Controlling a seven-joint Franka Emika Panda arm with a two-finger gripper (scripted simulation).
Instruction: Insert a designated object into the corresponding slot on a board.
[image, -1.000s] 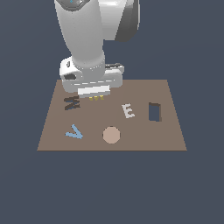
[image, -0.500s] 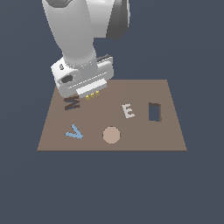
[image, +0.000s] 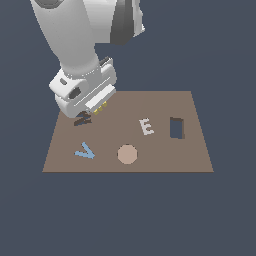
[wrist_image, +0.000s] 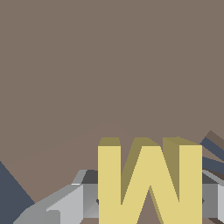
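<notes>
One yellow M-shaped block (wrist_image: 148, 181) sits clamped between my fingers (wrist_image: 65, 203), which close on it from both sides in the wrist view; it stands between the pads, its face toward the camera. In the exterior view my gripper (image: 97, 107) hangs tilted over the far corner of the brown board (image: 165, 155) on that view's left, and only small yellow bits of the block peek out beneath the hand there.

The dark M-shaped slot (image: 82, 119) lies just below and beside my fingertips, partly hidden by the hand, so I cannot tell exactly how the block lines up with it. The wrist view shows mostly bare board under the block, with a dark striped edge at one side that may be part of the recess.

I judge this to be the carry-and-align step: the block is lifted and brought near its slot but not yet seated. The next move calls for levelling the wrist, turning the block to match the recess, centring it over the opening and lowering straight down before letting go.

The white E (image: 146, 127), the light-blue V (image: 85, 150), a round pinkish disc (image: 127, 154) and the dark rectangular cut-out (image: 176, 128) lie well apart from my hand.
</notes>
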